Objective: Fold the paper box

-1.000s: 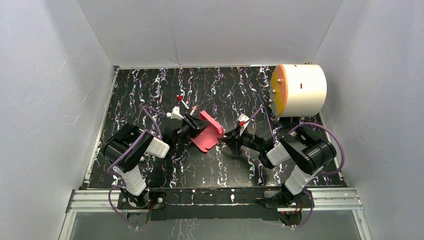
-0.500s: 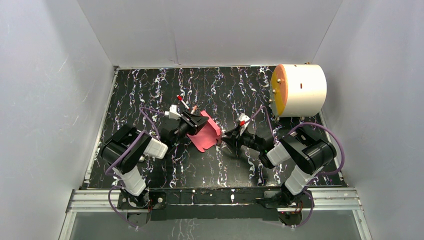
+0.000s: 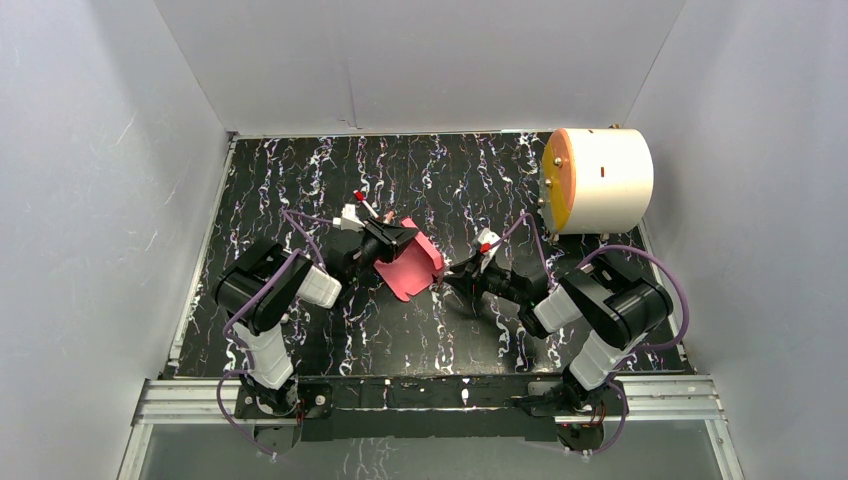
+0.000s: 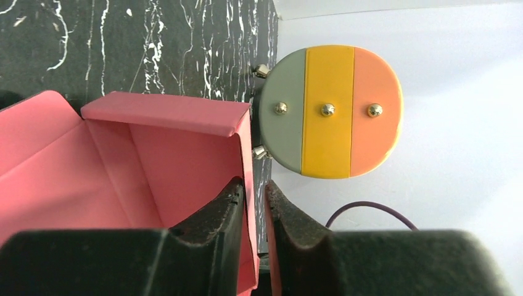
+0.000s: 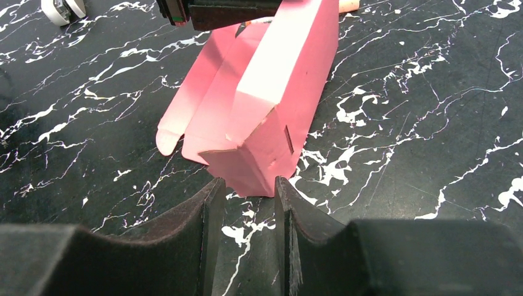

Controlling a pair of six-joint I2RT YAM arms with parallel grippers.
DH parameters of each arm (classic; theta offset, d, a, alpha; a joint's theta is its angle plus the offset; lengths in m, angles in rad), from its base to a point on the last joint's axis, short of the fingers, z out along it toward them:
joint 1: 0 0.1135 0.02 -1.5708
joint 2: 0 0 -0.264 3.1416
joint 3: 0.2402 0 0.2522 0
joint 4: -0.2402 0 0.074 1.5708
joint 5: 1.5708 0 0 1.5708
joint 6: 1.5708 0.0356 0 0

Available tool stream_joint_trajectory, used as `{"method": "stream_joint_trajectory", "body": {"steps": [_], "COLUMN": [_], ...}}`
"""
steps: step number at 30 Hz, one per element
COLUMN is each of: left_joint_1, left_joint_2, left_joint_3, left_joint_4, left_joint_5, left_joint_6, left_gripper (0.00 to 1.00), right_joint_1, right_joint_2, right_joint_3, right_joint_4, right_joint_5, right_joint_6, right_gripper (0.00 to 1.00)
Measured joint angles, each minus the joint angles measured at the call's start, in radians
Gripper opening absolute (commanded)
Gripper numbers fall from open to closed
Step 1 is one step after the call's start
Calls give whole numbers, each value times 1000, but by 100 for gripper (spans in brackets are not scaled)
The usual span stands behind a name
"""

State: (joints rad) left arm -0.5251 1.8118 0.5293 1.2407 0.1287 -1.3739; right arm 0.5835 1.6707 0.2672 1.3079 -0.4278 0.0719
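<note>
The paper box (image 3: pixel 412 268) is pink card, part folded, with its far end raised and its near corner on the table. My left gripper (image 3: pixel 395 238) is at the box's far upper edge. In the left wrist view its jaws (image 4: pixel 253 188) straddle one upright wall of the box (image 4: pixel 166 154). The card lies against the left finger, and a thin slit shows beside the right finger. My right gripper (image 3: pixel 452 275) hovers low over the table, open. The box's near corner (image 5: pixel 247 166) reaches just to the tips of my right gripper (image 5: pixel 245 185), ungripped.
A big white cylinder (image 3: pixel 600 180) with an orange face lies at the back right; its striped face (image 4: pixel 330 111) shows in the left wrist view. Thin red-capped pens (image 3: pixel 362 200) lie just behind the left gripper. White walls enclose the black marbled table (image 3: pixel 300 170).
My left gripper has shifted slightly farther along the box's edge, and its jaws have narrowed around the wall. The right arm has stayed put.
</note>
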Motion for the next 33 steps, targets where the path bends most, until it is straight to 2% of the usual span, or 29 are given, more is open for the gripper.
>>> {"method": "stream_joint_trajectory", "body": {"steps": [4, 10, 25, 33], "left_joint_1": [0, 0, 6, -2], "left_joint_2": [1, 1, 0, -19], "left_joint_3": [0, -21, -129, -170], "left_joint_4": [24, 69, 146, 159], "left_joint_5": [0, -1, -48, -92], "left_joint_6": [-31, -67, -139, -164], "left_gripper": [5, 0, 0, 0], "right_joint_1": [0, 0, 34, 121], "right_joint_2": [5, 35, 86, 105], "right_joint_3": [6, 21, 97, 118], "right_joint_4": [0, 2, -8, -10], "right_joint_5": [-13, -29, -50, 78], "right_joint_6": [-2, -1, -31, -82], "right_gripper": [38, 36, 31, 31]}}
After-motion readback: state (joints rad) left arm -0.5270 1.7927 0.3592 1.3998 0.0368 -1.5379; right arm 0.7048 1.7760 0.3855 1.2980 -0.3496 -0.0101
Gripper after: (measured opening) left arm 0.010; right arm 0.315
